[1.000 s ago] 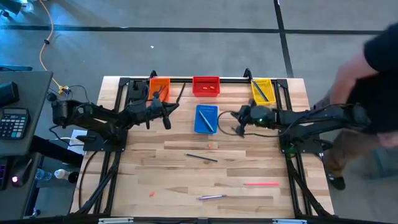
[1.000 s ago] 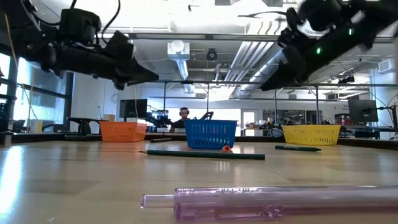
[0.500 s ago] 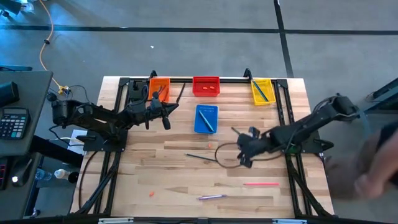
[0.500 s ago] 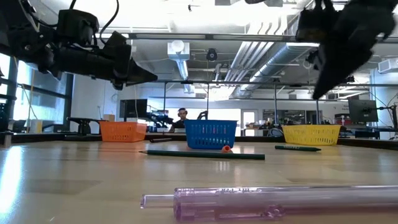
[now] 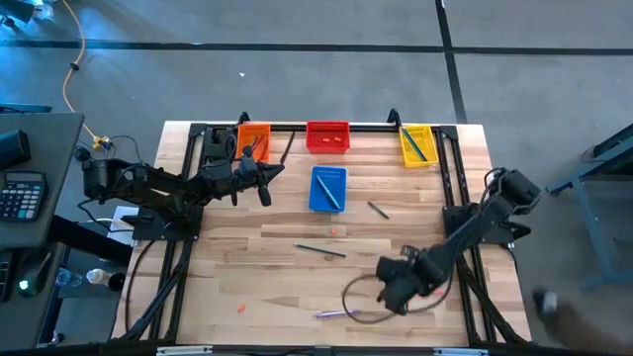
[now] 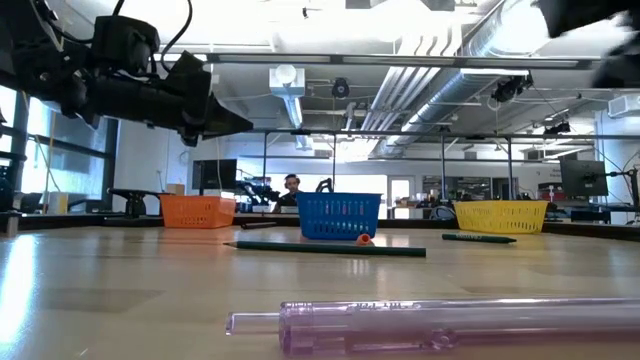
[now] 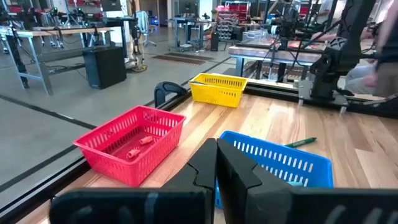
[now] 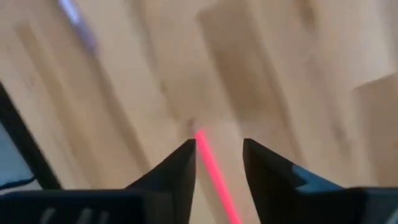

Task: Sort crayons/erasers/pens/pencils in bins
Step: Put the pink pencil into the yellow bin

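Observation:
My right gripper (image 8: 219, 152) points down and stands open over the near right of the table (image 5: 247, 277). The pink pen (image 8: 212, 169) lies on the wood between its fingers, untouched. In the high view the right gripper (image 5: 396, 284) covers that pen. A purple pen (image 5: 336, 312) lies near the front edge. Two dark pencils (image 5: 321, 250) (image 5: 378, 209) and two orange erasers (image 5: 336, 231) (image 5: 240, 308) lie loose. My left gripper (image 5: 265, 184) hovers shut, pointing level, left of the blue bin (image 5: 328, 188). The orange bin (image 5: 253, 139), red bin (image 5: 327, 136) and yellow bin (image 5: 416, 144) line the far edge.
The red bin (image 7: 134, 149) holds small orange pieces. The blue and yellow bins hold sticks. Black frame rails (image 5: 455, 178) run along the table's sides and far edge. A cable loop (image 5: 361, 297) hangs by my right gripper. Bare wood lies across the table's middle and near left.
My right gripper has swung from beside the blue bin toward the near edge, tipping from a slant to point straight down over the pink pen. The pencil it stood over by the blue bin now shows. A person at the table's right has moved off.

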